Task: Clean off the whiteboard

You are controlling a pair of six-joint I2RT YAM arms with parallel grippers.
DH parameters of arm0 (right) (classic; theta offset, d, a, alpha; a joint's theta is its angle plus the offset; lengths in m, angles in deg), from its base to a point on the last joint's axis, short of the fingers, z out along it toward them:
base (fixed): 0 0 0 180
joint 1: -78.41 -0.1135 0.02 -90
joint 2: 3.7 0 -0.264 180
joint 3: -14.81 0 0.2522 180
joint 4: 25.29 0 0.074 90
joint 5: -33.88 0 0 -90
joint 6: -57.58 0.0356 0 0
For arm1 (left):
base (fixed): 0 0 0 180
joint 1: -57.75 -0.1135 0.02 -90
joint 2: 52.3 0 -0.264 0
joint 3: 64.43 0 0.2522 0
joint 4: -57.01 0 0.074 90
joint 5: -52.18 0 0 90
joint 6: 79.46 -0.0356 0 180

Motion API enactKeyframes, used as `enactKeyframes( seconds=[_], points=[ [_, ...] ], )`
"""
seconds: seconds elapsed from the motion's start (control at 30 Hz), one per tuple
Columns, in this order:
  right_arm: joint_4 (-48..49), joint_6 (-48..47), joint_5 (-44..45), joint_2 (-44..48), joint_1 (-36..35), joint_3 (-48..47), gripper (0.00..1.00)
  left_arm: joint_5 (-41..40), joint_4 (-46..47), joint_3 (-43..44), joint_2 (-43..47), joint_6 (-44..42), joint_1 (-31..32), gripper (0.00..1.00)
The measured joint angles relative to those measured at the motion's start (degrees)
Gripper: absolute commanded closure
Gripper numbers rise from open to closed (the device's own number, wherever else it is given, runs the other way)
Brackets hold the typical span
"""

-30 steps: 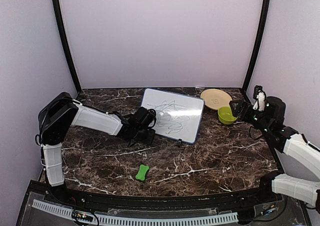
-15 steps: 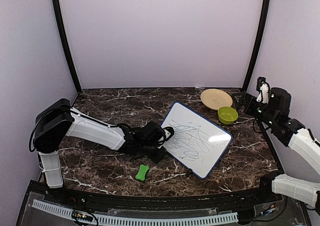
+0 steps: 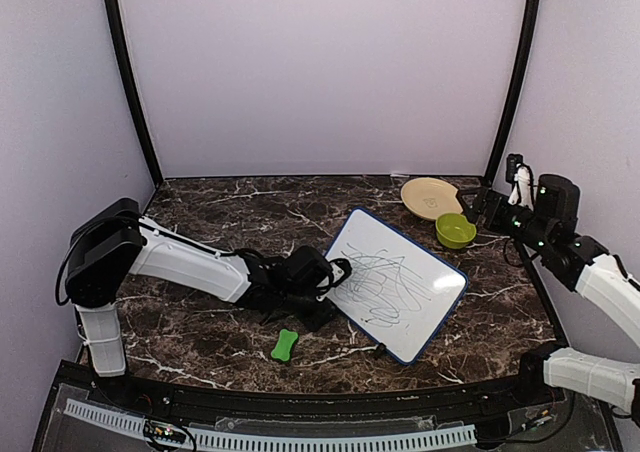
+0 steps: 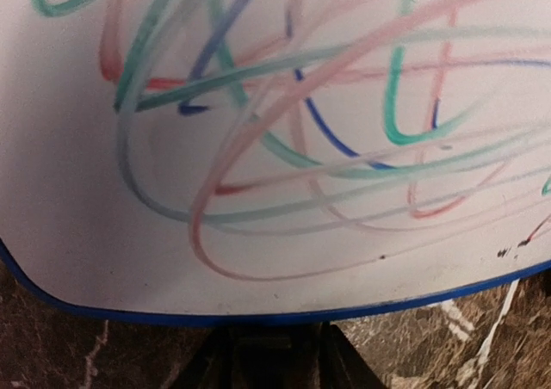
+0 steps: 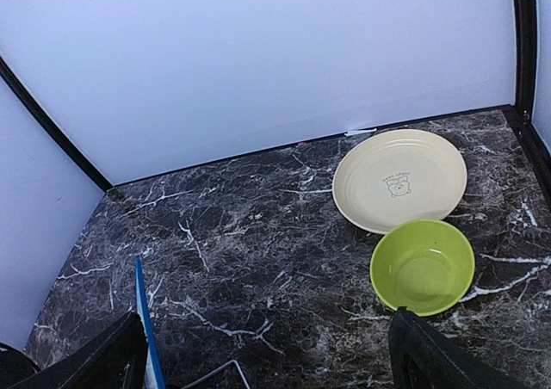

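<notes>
Lilac walls close in a dark marbled counter (image 3: 200, 322); the whiteboard (image 3: 398, 297) lies flat on it, right of centre and toward the near edge, turned so that one corner points at the near edge; coloured scribbles (image 3: 385, 282) cover its face, so no erasing is done yet. The left gripper (image 3: 328, 275) sits low at the board's left corner; the left wrist view shows the blue frame just above the dark fingers, but whether they clamp it or have let go I cannot tell. Judged from the layout, the board is placed here to bring it close to the green bone-shaped eraser (image 3: 285, 344), which lies just beside it near the near edge, and within reach of both arms. The right gripper (image 3: 480, 210) hangs by the far right corner with its fingers spread wide and nothing between them, seemingly parked clear of the work; its camera looks down on the tan plate (image 5: 399, 180) and the green bowl (image 5: 422, 267) touching the plate's near rim.

Against a second ago, the board has left the far middle of the counter beside the plate, swung round and come well toward the near edge; since half a second ago it has shifted only slightly; the left arm has drawn back with it; the eraser, plate and bowl have not moved; the right arm has tucked a little farther into its corner.
</notes>
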Motion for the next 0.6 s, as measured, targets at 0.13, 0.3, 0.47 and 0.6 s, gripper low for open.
enactKeyframes(
  seconds=[0.13, 0.3, 0.47, 0.6],
  points=[
    [-0.3, -0.6, -1.1, -0.1, 0.0, -1.0, 0.01, -0.6, -2.1, -0.3, 2.9, 1.3, 0.2, 0.35],
    [-0.4, -0.8, -3.0, -0.3, 0.0, -2.2, 0.02, -2.3, -5.2, -0.6, 10.5, 3.3, 0.2, 0.34],
    [-0.9, -0.6, -5.2, -0.3, 0.1, -2.7, 0.01, -4.7, -11.7, -2.1, 18.0, 9.5, 0.3, 0.41],
    [-1.6, -0.5, -6.5, -0.3, 0.3, -2.7, 0.01, -7.0, -19.5, -5.2, 21.5, 17.9, 1.1, 0.42]
  ],
)
